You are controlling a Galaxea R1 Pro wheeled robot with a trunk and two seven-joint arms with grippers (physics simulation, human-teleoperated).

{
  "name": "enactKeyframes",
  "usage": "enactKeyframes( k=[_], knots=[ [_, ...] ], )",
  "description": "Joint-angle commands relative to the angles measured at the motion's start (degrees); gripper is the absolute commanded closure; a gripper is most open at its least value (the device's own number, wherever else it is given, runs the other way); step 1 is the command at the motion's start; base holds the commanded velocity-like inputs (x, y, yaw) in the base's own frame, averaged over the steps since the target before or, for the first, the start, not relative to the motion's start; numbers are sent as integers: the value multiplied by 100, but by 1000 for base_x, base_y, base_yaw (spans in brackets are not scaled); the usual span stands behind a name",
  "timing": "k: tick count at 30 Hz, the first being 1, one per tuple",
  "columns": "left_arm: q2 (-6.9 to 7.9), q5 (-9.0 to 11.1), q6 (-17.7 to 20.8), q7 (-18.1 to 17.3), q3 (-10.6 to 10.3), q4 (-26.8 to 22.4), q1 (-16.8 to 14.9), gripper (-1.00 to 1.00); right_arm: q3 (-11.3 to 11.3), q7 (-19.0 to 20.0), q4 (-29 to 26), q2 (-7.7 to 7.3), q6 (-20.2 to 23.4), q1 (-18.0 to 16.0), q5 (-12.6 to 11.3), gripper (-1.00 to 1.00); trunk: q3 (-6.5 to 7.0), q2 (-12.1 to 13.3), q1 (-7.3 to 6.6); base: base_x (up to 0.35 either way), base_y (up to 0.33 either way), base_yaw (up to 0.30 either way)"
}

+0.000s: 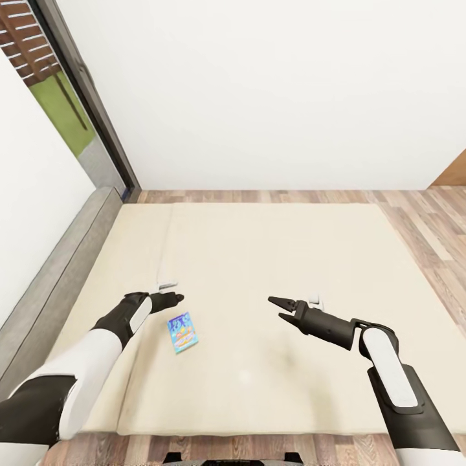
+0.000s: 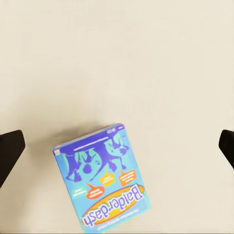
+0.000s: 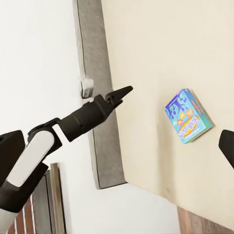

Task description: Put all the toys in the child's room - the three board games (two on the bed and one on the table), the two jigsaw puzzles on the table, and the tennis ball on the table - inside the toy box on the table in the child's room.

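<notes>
The left end effector (image 1: 173,298) hangs over the bed (image 1: 272,259), jaws spread wide and empty. The right end effector (image 1: 279,309) is likewise parted and holds nothing. One board game (image 1: 182,332), a blue flat box, lies on the mattress just beside the left end effector, nearer the robot. To grasp it well, the left end effector should likely centre over the box, align its fingers (image 2: 9,151) across the narrow sides, then descend. No container is seen here.
</notes>
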Motion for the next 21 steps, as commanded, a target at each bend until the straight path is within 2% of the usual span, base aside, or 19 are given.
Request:
enactKeyframes(
  k=[1,7,21],
  knots=[
    [3,36,15,-9,-6,-6,38,-100,-7,58,1,3,25,-4,58,-100,-17,-10,3,0,0,0],
    [-11,59,-67,-18,-5,-95,235,-100,-5,56,21,7,25,-4,58,-100,-73,-10,3,0,0,0],
    [2,42,-65,22,41,-125,275,-100,3,36,26,14,25,-4,67,-100,-202,-10,3,0,0,0]
  ],
)
